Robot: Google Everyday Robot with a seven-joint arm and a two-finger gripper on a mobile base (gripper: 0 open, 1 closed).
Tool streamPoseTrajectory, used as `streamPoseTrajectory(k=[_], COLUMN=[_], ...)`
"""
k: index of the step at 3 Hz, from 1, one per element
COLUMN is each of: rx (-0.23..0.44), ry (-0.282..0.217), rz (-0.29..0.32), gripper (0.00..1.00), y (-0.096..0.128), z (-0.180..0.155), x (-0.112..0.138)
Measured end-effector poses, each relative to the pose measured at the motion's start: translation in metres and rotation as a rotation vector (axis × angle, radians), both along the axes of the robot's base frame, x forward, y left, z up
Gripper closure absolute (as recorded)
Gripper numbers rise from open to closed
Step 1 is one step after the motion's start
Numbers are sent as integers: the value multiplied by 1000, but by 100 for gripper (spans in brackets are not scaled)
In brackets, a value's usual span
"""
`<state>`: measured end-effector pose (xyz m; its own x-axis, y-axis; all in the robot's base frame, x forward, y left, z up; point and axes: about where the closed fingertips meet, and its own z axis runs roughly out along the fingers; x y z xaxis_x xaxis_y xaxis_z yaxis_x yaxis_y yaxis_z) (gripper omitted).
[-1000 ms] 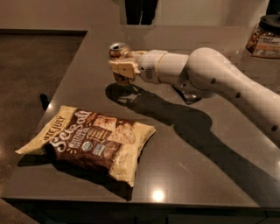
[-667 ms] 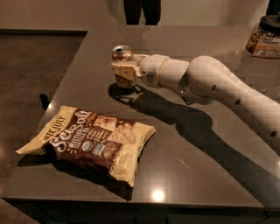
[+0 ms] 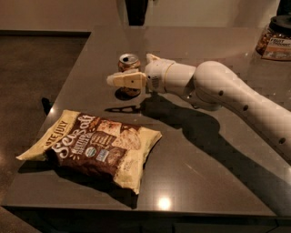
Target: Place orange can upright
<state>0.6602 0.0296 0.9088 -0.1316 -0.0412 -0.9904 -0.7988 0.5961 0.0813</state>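
Observation:
The orange can (image 3: 128,62) stands upright on the dark table (image 3: 204,173) at the back left, silver top with pull tab facing up. My gripper (image 3: 128,73) reaches in from the right at the can's level. Its near finger (image 3: 125,81) lies across the front of the can's lower half. The far finger (image 3: 150,58) shows just right of the can's top. The jaws look spread around the can rather than pressed on it. The white arm (image 3: 218,86) stretches off to the right edge.
A large yellow and brown snack bag (image 3: 97,146) lies flat at the front left. A jar with a label (image 3: 274,37) stands at the back right corner. A dark upright object (image 3: 136,11) is beyond the far edge. The table's left edge drops to the floor.
The gripper was closed tight on the can before; now its fingers look parted around it and the wrist sits a little further right. The can stays upright.

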Motion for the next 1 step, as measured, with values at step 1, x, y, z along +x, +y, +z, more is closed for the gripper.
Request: streamPoseTrajectory(k=[1], rx=[0], ry=[0], rz=[0], gripper=[0], y=[0], z=[0], x=[0])
